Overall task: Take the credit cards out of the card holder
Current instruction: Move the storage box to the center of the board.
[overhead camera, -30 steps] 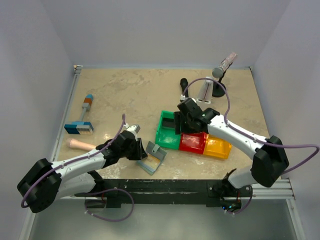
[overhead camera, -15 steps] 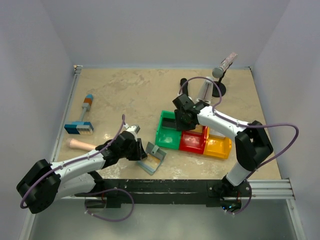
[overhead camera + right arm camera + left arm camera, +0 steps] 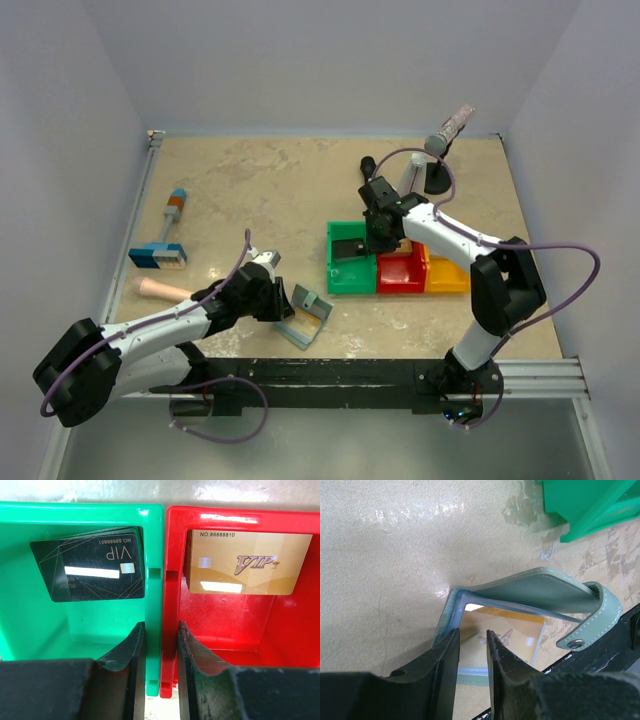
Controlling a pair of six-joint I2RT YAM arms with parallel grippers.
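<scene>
Near the front edge of the table (image 3: 280, 190), just ahead of the left arm: the card holder (image 3: 535, 587), open, lower panel flat, upper flap lifted and curling over it, snap strap (image 3: 590, 627) dangling at the right. At the near edge of that lower panel, the left end effector (image 3: 472, 635) — fingers (image 3: 437, 670) part open, nothing gripped, the pocket and card showing between them. Under the clear pocket, a tan-orange card (image 3: 502, 635), only partly on show: top edge in the flap's shadow, lower left corner behind the fingers, print too faint to read. Further right, three bins in a row, touching: green bin (image 3: 75, 630), red bin (image 3: 235, 625), yellow bin (image 3: 447, 280). Right end effector (image 3: 161, 626) astride the bin walls (image 3: 161, 580) between green and red, one finger down in each, closed tight against both faces. In the green bin, against its far wall, a dark VIP card (image 3: 90, 570), tilted, with a hairline second edge along its top — one card or more, impossible to say. In the red bin, a gold VIP card (image 3: 247, 562), square to the far wall. Yellow bin outside the wrist view, and from above partly hidden by the right arm, the part in view looking empty. At the far left of the table, a blue-and-orange block tool (image 3: 165, 240) and a pinkish cylinder (image 3: 160, 289), well apart from the rest.
</scene>
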